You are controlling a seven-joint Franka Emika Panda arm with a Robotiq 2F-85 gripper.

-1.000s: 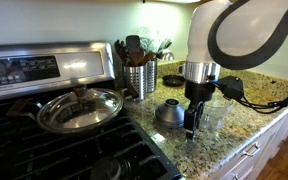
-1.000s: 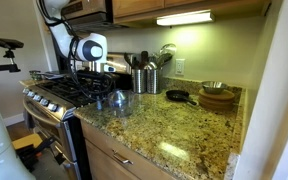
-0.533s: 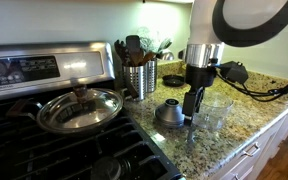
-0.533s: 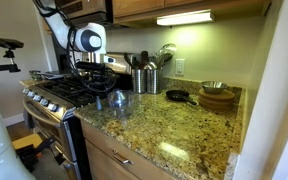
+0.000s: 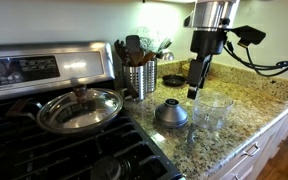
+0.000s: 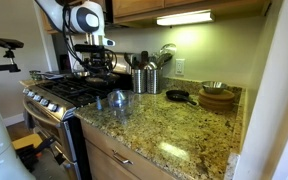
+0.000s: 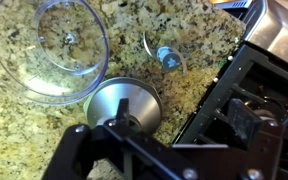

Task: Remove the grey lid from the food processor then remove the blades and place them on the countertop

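The grey lid (image 5: 171, 113) lies on the countertop (image 5: 234, 95) next to the food processor bowl (image 5: 213, 110), which stands open and empty. In the wrist view the bowl (image 7: 59, 45), the lid (image 7: 124, 105) and the blades (image 7: 166, 56) lie apart on the granite, with the blades resting beside the stove edge. My gripper (image 5: 196, 85) hangs high above the lid and bowl, open and empty. It also shows in an exterior view (image 6: 92, 55) above the lid (image 6: 117, 98).
A pan with a glass lid (image 5: 79, 108) sits on the black stove (image 5: 44, 150). A ribbed steel utensil holder (image 5: 139, 78) stands behind the grey lid. A small black pan (image 6: 177, 96) and a steel bowl on stacked round wooden boards sit farther along the counter.
My gripper has risen from the countertop beside the bowl to well above it. The blades stay on the granite. Lid and bowl have not moved.
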